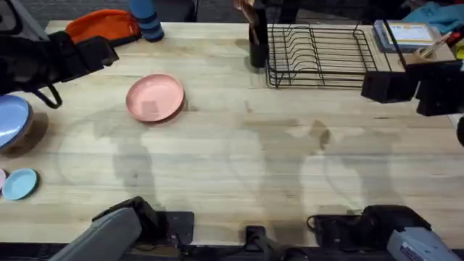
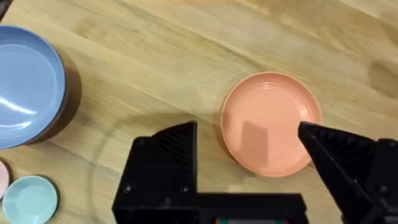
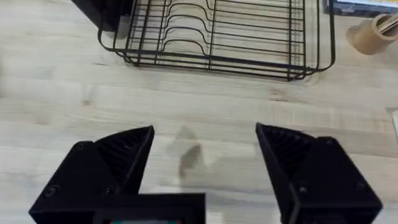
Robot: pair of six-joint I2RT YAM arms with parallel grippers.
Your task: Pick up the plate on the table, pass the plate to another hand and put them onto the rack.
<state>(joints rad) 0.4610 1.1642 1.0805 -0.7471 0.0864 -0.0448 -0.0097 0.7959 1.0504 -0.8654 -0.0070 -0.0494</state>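
Observation:
The pink plate (image 1: 155,97) lies flat on the table (image 1: 239,159), left of centre. My left gripper (image 1: 107,52) hovers up and to the left of it. In the left wrist view its black fingers (image 2: 168,149) stand open above the table, the plate (image 2: 270,121) lying between and just beyond their tips, untouched. The black wire rack (image 1: 319,54) stands at the back right with its slots bare. To the right of the rack my right gripper (image 1: 371,85) hangs open; in the right wrist view the right gripper (image 3: 205,137) holds nothing and faces the rack (image 3: 217,31).
A blue bowl (image 1: 11,119) and a small light-blue dish (image 1: 20,183) sit at the left edge. An orange cloth (image 1: 101,25) and a blue cup (image 1: 148,22) are at the back left. A dark holder (image 1: 257,47) stands against the rack's left side. A small tan cup holding thin sticks stands right of the rack.

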